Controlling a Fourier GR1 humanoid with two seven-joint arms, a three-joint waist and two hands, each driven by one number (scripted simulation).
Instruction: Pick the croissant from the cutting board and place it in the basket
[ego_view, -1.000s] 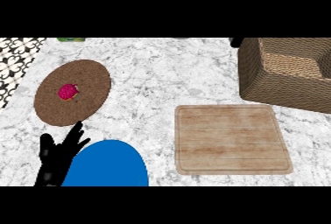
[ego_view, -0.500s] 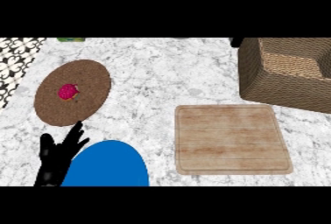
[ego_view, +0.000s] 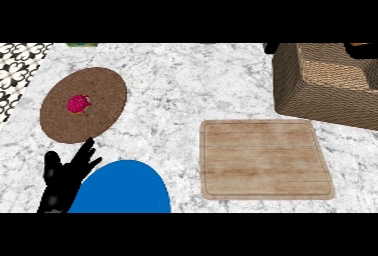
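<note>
The wooden cutting board lies flat at the centre right with nothing on it. The woven basket stands at the upper right, partly cut off by the view's edge. Over its far right rim a black shape with an orange sliver above it touches the view's top edge. It looks like part of my right hand, but most of it is cut off. No croissant shows clearly anywhere. My left hand rests open at the lower left, fingers up, far from the board and the basket.
A round brown plate at the left carries a small pink item. A blue rounded shape sits at the lower edge beside my left hand. A small dark object peeks out behind the basket's left corner. Marble counter lies between plate and board.
</note>
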